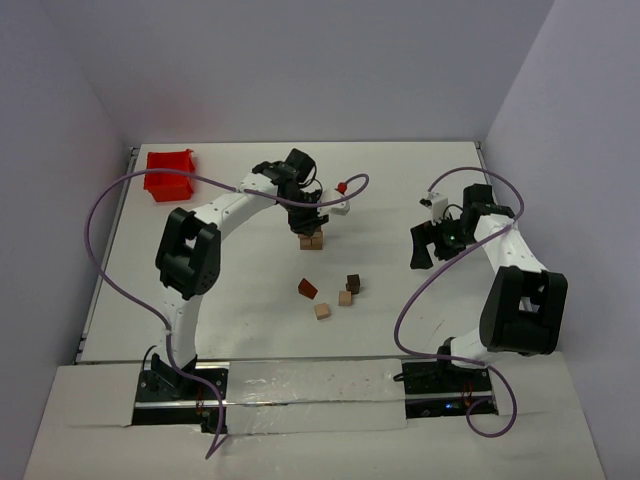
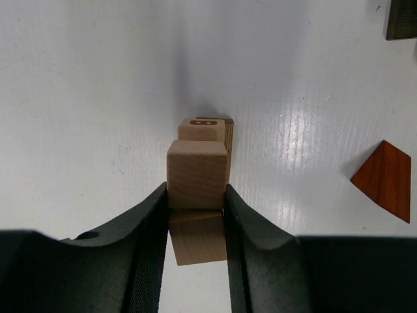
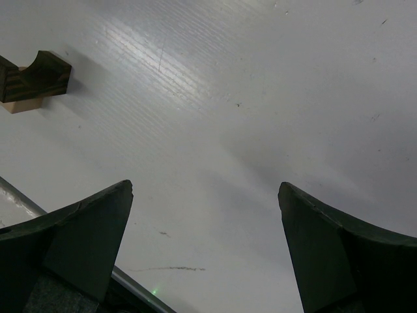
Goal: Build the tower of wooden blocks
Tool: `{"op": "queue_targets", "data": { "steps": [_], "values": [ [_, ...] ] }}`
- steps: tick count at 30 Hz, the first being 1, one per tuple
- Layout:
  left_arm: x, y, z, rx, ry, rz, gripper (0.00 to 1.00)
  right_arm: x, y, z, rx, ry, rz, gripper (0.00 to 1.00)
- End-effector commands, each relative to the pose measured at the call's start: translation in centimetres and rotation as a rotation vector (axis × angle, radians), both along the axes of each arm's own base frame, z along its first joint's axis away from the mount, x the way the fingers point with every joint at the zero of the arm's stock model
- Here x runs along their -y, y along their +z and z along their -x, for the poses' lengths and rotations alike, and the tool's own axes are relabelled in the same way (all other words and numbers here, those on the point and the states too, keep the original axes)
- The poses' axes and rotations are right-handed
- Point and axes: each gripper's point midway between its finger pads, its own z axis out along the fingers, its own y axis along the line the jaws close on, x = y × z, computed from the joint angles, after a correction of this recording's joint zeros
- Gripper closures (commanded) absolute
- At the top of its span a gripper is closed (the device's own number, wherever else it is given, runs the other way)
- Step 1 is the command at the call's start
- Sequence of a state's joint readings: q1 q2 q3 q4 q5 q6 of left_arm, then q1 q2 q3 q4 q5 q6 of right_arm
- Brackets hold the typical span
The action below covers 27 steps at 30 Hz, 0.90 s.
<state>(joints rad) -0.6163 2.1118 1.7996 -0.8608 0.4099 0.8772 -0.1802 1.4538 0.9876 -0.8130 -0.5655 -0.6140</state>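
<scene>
My left gripper (image 1: 311, 228) is shut on a light tan cube (image 2: 197, 173), one finger on each side. Another tan block (image 2: 199, 236) shows right below it between the fingers. Just beyond stands a tan block backed by a darker one (image 2: 206, 129). In the top view this cluster (image 1: 311, 241) sits mid-table under the gripper. Loose on the table are a reddish-brown wedge (image 1: 307, 288) (image 2: 384, 180), a dark brown cube (image 1: 352, 283) and two tan cubes (image 1: 345, 298) (image 1: 322, 311). My right gripper (image 1: 432, 243) (image 3: 205, 222) is open and empty over bare table at the right.
A red plastic bin (image 1: 170, 173) stands at the far left corner. A dark notched piece beside a tan block (image 3: 32, 79) shows at the upper left of the right wrist view. A dark block (image 2: 401, 19) shows at the left wrist view's top right corner.
</scene>
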Motion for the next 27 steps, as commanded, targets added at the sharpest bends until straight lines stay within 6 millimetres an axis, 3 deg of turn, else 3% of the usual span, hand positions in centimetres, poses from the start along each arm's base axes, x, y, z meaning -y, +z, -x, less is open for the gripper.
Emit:
{"op": "queue_targets", "data": {
  "steps": [1, 27],
  "values": [
    [1.40, 0.98, -0.66, 0.021, -0.039, 0.057, 0.98, 0.31, 1.26, -1.39, 0.032, -0.014, -0.001, 0.00],
    [1.59, 0.82, -1.09, 0.026, -0.027, 0.061, 0.96, 0.41, 1.31, -1.69, 0.026, -0.005, 0.001, 0.00]
  ]
}}
